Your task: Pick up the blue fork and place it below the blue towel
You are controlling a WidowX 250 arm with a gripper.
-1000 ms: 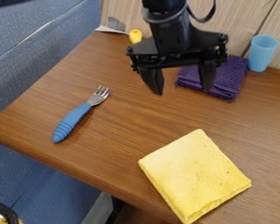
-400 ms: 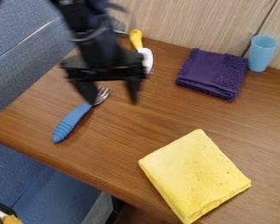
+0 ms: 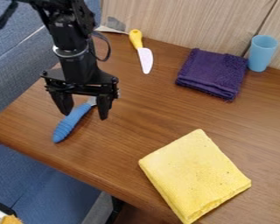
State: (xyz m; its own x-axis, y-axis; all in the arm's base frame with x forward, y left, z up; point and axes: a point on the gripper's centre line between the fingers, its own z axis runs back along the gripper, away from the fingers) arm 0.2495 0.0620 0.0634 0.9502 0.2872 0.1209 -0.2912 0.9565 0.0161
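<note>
Camera view: step in hand, by my judgement, is the approach to grasp; my black two-finger gripper (image 3: 85,117) hangs over the upper handle of the fork with the ribbed blue handle and metal head (image 3: 70,124), fingers spread wide, nothing between them. The fork lies slantwise on the brown wood-grain table (image 3: 139,107), well apart from the folded dark purple cloth (image 3: 211,74), which I take for the "blue towel". Next move calls for lining up across the handle, lowering, then closing before any lift.
</note>
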